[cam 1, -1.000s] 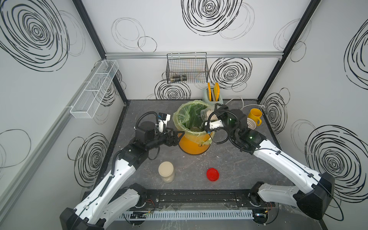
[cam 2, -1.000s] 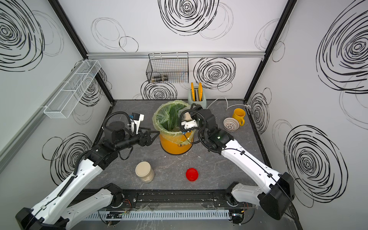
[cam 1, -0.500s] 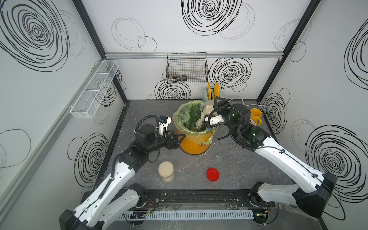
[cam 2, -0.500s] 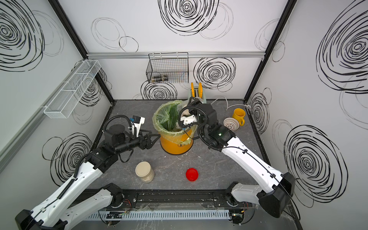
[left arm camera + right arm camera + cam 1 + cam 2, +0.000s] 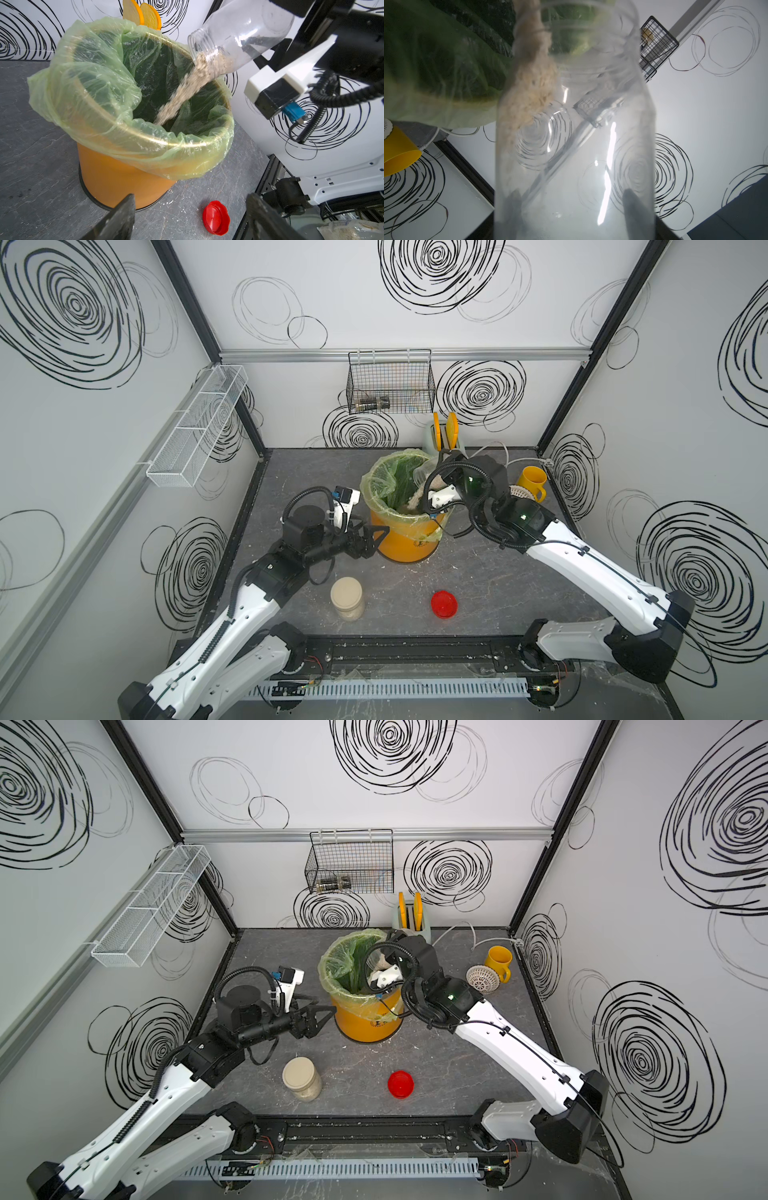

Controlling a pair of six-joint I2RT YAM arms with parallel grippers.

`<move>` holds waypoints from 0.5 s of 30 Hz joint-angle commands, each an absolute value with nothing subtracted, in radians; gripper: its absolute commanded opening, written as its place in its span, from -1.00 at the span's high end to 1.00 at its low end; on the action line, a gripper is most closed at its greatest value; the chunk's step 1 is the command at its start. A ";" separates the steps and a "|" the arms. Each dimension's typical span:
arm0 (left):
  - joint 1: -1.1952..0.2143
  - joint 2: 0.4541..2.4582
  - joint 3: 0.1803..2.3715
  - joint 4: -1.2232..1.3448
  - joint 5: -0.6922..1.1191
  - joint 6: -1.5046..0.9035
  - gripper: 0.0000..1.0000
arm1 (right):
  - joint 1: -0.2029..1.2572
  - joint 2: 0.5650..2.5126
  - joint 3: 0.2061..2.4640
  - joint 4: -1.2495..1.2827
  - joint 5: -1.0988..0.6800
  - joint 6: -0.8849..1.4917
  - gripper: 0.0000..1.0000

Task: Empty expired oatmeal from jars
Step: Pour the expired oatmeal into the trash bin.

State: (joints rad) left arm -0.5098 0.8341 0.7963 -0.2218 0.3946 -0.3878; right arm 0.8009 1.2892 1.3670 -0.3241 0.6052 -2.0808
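Jar 1 of 2: the lidless clear cylindrical jar is pinched by the right pincer, long axis tilted, mouth pointed down and away from it. The pale beige oatmeal is poured into the green-lined orange bucket. Jar 2: the cream-lidded clear jar is stood upright near the spread, empty left pincer.

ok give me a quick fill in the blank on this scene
1. The right gripper pours oatmeal from the open jar into the bucket with the ____ liner.
2. The ____ lid lies on the table.
3. The capped jar stands ____.
4. The left gripper is ____, holding nothing.
Missing: green, red, upright, open.
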 commanded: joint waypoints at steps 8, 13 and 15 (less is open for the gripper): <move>-0.565 0.807 0.776 -0.173 0.372 -0.364 -0.73 | 0.804 1.281 1.467 -0.559 0.566 -2.165 -0.33; -0.580 0.811 0.782 -0.171 0.370 -0.363 -0.73 | 0.804 1.305 1.430 -0.456 0.604 -2.207 -0.32; -0.584 0.813 0.786 -0.175 0.370 -0.361 -0.73 | 0.806 1.331 1.438 -0.409 0.620 -2.232 -0.33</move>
State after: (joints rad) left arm -0.5758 0.8173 0.7868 -0.2161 0.3767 -0.3744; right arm 0.8028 1.3010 1.4372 -0.4854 0.5930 -2.0811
